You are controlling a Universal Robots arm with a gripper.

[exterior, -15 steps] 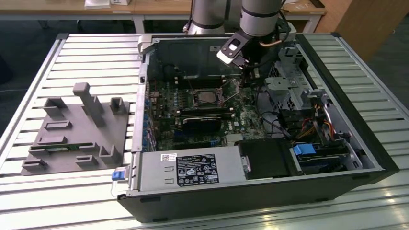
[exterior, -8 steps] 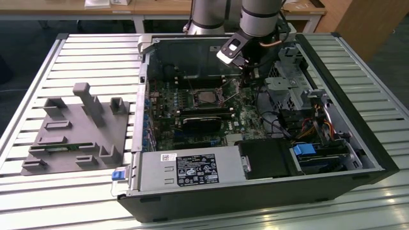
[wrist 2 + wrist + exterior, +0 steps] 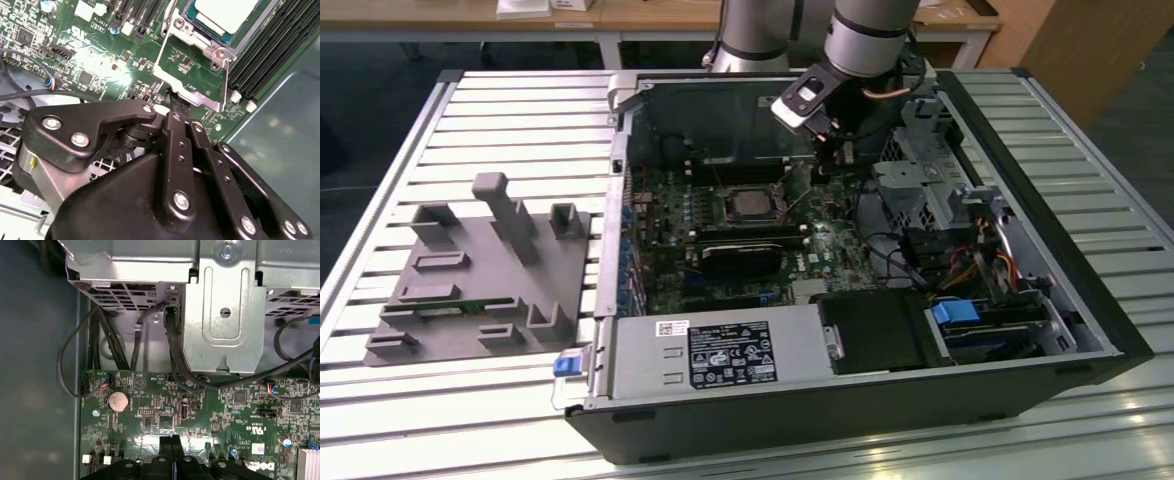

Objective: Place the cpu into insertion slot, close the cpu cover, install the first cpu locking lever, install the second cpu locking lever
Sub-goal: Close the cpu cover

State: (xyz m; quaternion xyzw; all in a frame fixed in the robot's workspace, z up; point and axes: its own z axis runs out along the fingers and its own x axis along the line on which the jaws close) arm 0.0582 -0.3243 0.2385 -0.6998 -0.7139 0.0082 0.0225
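Observation:
The cpu (image 3: 750, 203) (image 3: 225, 12) lies flat in the insertion slot (image 3: 201, 39), its silver top showing. The cpu cover (image 3: 161, 57), a silvery frame with a square window, stands swung open off the slot's side toward the exterior view's right. My gripper (image 3: 834, 150) (image 3: 176, 102) (image 3: 172, 442) hangs inside the open computer case just beyond the cover. Its black fingers are shut together, and the tips meet the cover's free edge. Nothing is pinched between them.
A grey fixture block (image 3: 480, 270) sits on the slatted table at the exterior view's left. Inside the case are a labelled power supply (image 3: 707, 355), a metal drive cage (image 3: 921, 180) (image 3: 225, 315), loose black cables (image 3: 172, 355) and long memory slots (image 3: 270, 50).

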